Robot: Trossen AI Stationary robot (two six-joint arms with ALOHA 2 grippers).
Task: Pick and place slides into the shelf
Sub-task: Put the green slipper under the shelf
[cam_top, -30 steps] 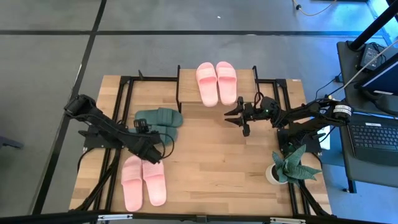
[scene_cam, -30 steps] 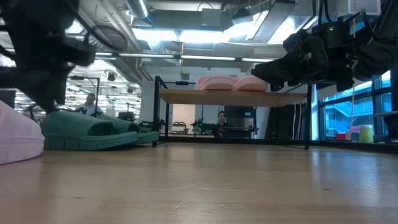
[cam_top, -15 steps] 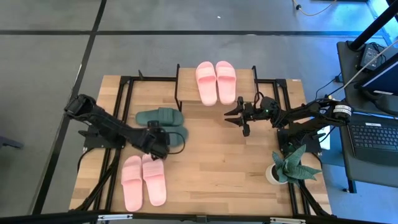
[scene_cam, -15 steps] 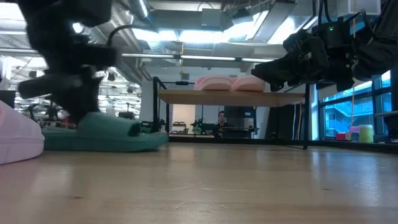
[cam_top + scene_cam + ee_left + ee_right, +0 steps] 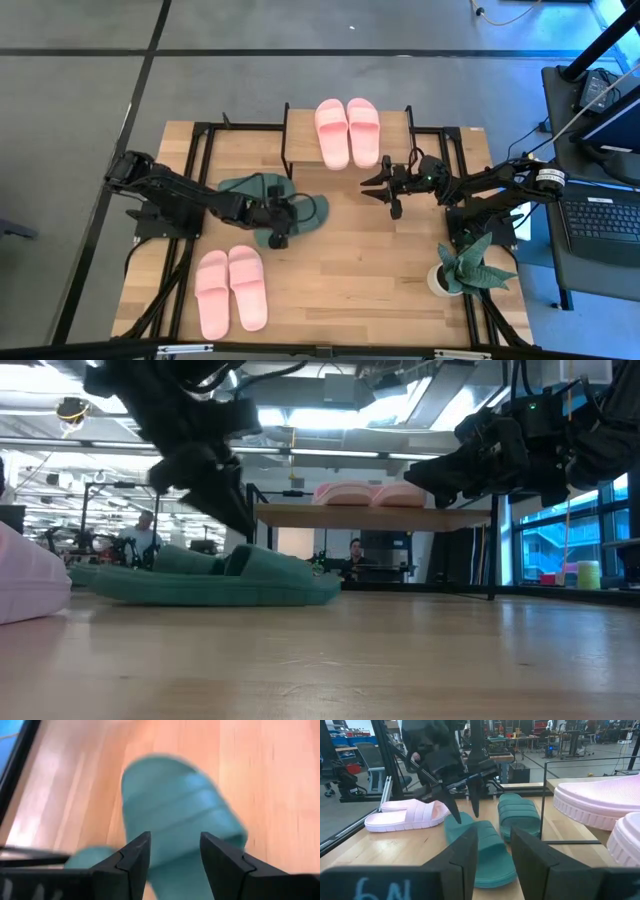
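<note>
High view: left gripper (image 5: pixel 279 222) now over the shifted dark green slide (image 5: pixel 300 212), fingers apart, nothing clamped. Slide nearer the shelf (image 5: pixel 300 125) than before, not yet shelved; right gripper (image 5: pixel 384 190) waiting beside, fingers apart.

Green slides (image 5: pixel 262 203) mid-table, pink pairs on shelf (image 5: pixel 300 148) and table's near-left.

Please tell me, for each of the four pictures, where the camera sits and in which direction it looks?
High: above the table, looking down; both arms show.
Low: at tabletop height, facing the shelf; both arms hang in.
Left wrist: over a green slide, past the open left gripper.
Right wrist: past the right gripper, toward the left arm.
All share the green slides.
</note>
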